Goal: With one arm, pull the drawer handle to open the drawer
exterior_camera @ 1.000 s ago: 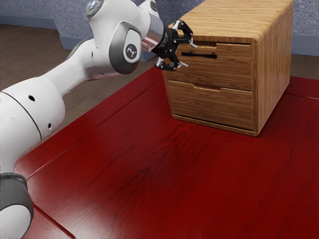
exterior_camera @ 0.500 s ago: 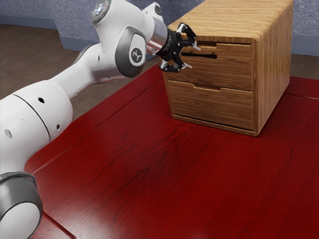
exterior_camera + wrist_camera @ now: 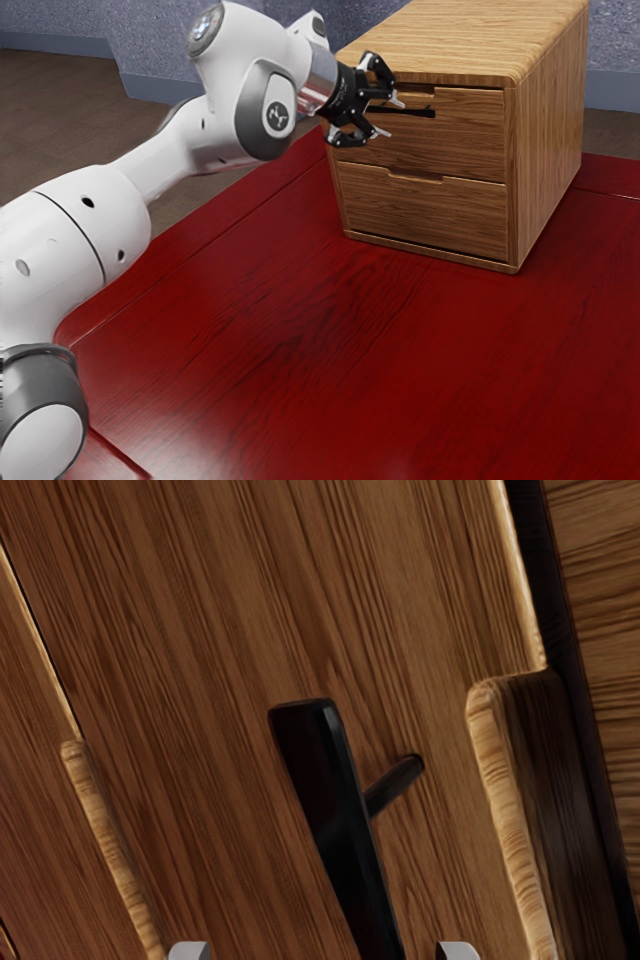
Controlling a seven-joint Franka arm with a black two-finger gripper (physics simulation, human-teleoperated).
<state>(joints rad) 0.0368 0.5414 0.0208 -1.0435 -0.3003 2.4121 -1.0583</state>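
At the drawer handle [image 3: 410,112], jaws spread around it

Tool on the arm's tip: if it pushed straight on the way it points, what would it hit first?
Probably the black drawer handle, which sits in line between the open fingers of the tool; the wooden front of the top drawer lies just behind it.

The cabinet [image 3: 470,55] stands on the worktop [image 3: 330,380] at the exterior view's right, upper drawer [image 3: 455,140] above lower drawer [image 3: 430,212]. The handle [image 3: 415,112] lies across the upper drawer's front, its arm-side end between the tool's [image 3: 384,111] spread fingers.
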